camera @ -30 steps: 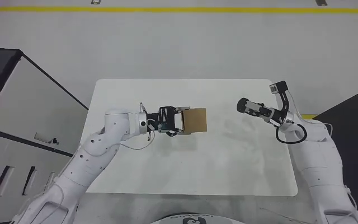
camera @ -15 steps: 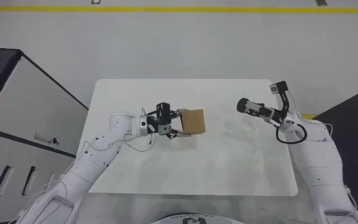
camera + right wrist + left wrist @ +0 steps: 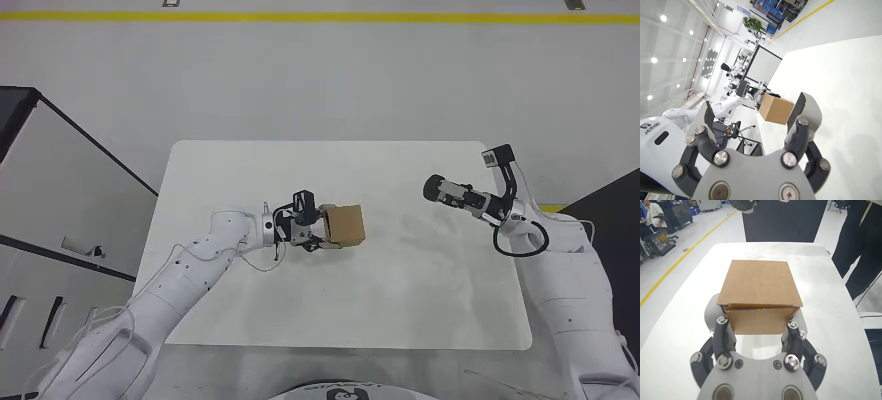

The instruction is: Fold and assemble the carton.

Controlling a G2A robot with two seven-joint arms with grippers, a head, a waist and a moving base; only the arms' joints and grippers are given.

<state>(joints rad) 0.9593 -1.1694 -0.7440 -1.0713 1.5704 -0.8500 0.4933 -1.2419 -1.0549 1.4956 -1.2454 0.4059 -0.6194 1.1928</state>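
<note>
Late step: left gripper (image 3: 757,323) clamped across box (image 3: 759,283) near end (flaps look closed). Right gripper (image 3: 753,115) spread wide, empty, well apart. Next, likely: settle box on table (image 3: 430,300), let go.

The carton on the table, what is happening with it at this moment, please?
The left gripper holds the brown carton, with one finger on each side of the end nearest to it, over the middle of the white table. The carton already has its box shape, and the flap on the gripper's side is folded in. The right gripper hangs open and holds nothing, over the other side of the table, well apart from the carton.
</note>
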